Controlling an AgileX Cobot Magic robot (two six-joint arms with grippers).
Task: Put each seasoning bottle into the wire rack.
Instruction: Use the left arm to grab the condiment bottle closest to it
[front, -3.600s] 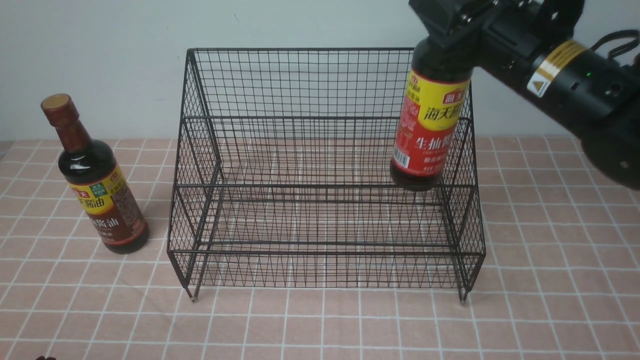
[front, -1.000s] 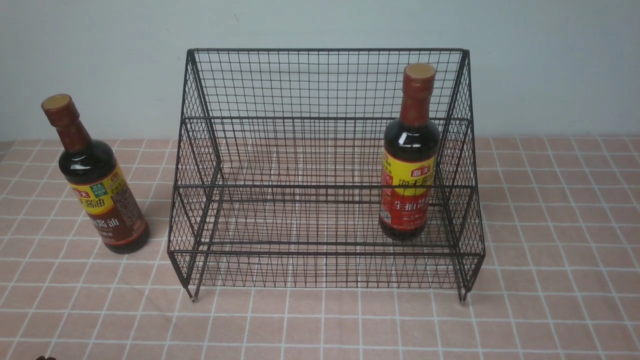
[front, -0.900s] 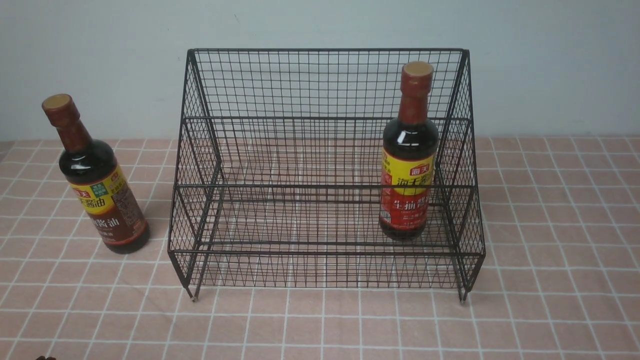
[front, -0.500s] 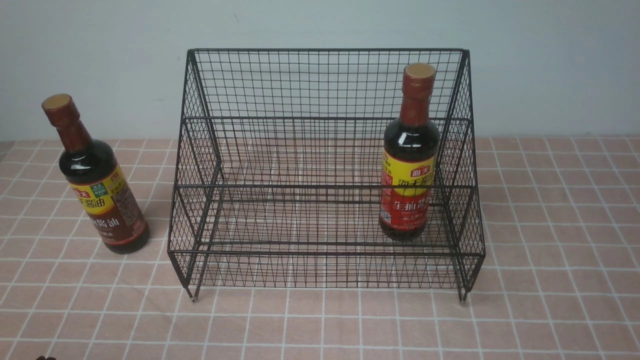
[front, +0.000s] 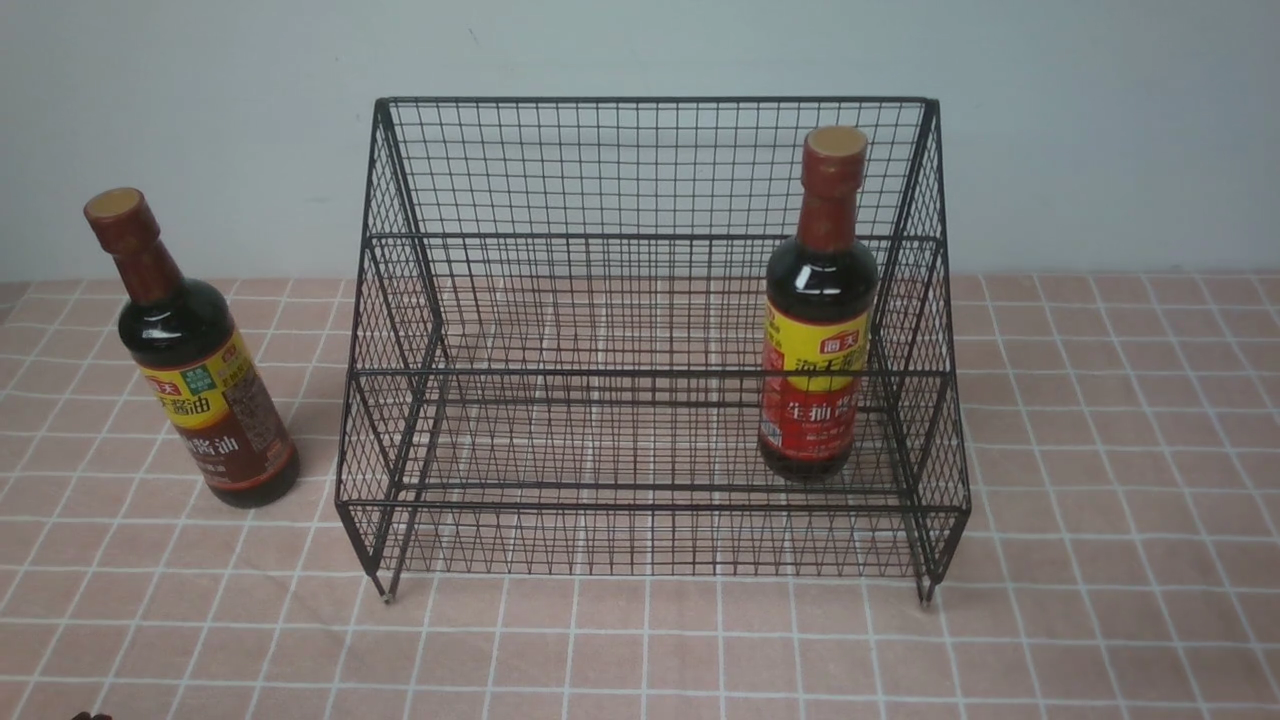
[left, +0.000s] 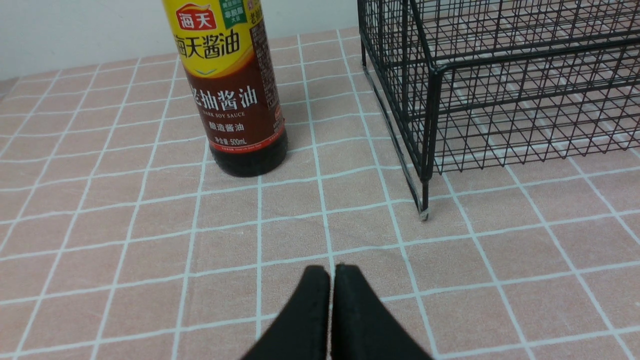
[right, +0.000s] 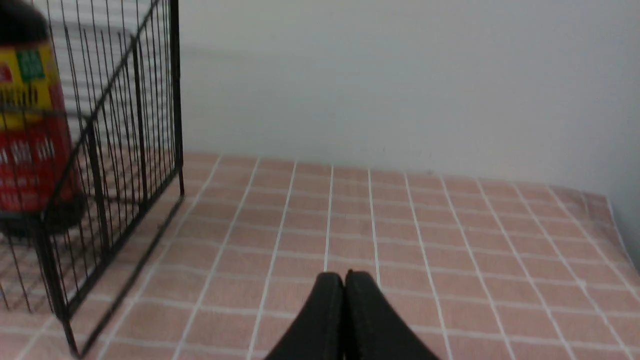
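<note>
Grippers come nearest, both empty: the left gripper (left: 331, 272) and right gripper (right: 344, 277) hold their jaws pressed together over the checked cloth (front: 1100, 500). Farther off, the brown bottle (front: 205, 400) stands upright on the cloth, left of the rack (front: 640, 488). The red bottle (front: 815, 370) stands inside, at its right end.

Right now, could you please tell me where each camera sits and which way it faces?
Front view: between the arms, facing forward at the wire rack, red-label bottle inside, brown-label bottle left of it; no arm clearly shows.
Left wrist view: low over the cloth, facing the brown-label bottle and a rack corner; left jaws shut.
Right wrist view: low beside the rack, facing the wall; right jaws shut.
Front and right wrist views share the red-label bottle.
</note>
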